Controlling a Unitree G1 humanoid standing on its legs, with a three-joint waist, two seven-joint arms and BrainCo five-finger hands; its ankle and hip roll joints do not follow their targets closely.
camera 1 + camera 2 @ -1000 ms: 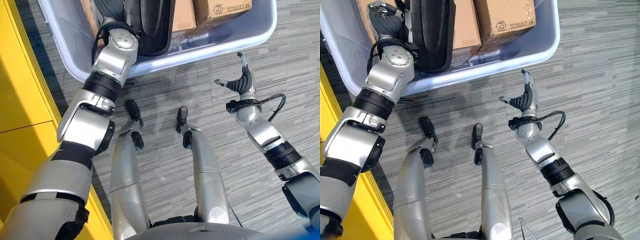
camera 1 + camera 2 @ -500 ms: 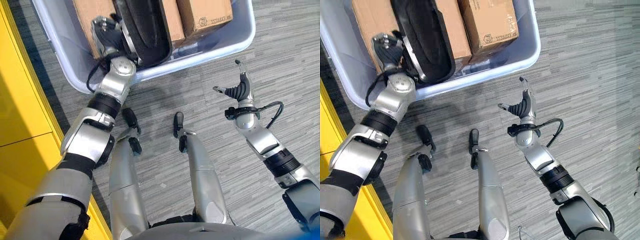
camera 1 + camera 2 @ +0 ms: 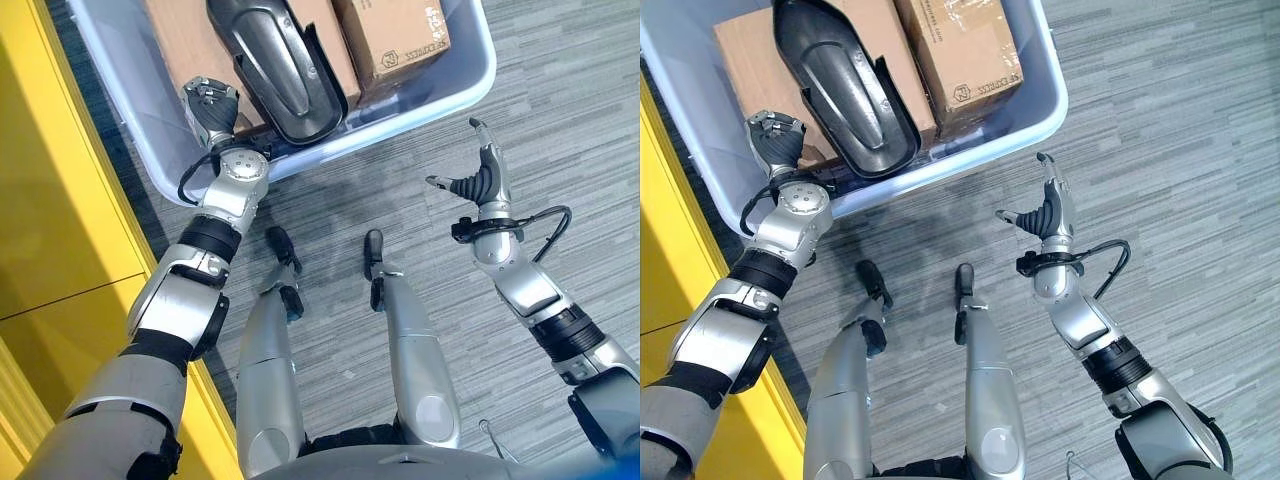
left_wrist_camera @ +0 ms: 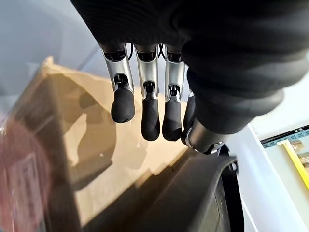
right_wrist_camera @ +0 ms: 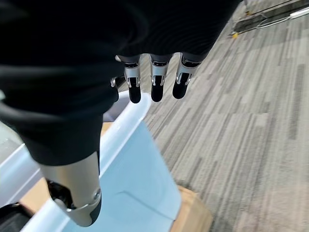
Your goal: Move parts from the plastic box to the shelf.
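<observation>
Reaching into the plastic box, the left hand hangs over the cardboard box lying along the box's left wall, just beside the black moulded part; its fingers are curled and nearly closed, grasping nothing and, as far as the left wrist view shows, apart from the cardboard beneath them. The black moulded part lies slanted across the middle of the plastic box, resting on the cardboard boxes, its near end close to the box's near wall. A second cardboard box sits to its right, in the plastic box's right corner. The plastic box stands on the grey striped floor, with a yellow shelf along the floor's left edge. The right hand is held over the floor just outside the plastic box's near right corner, released, fingers straight and thumb spread, empty
</observation>
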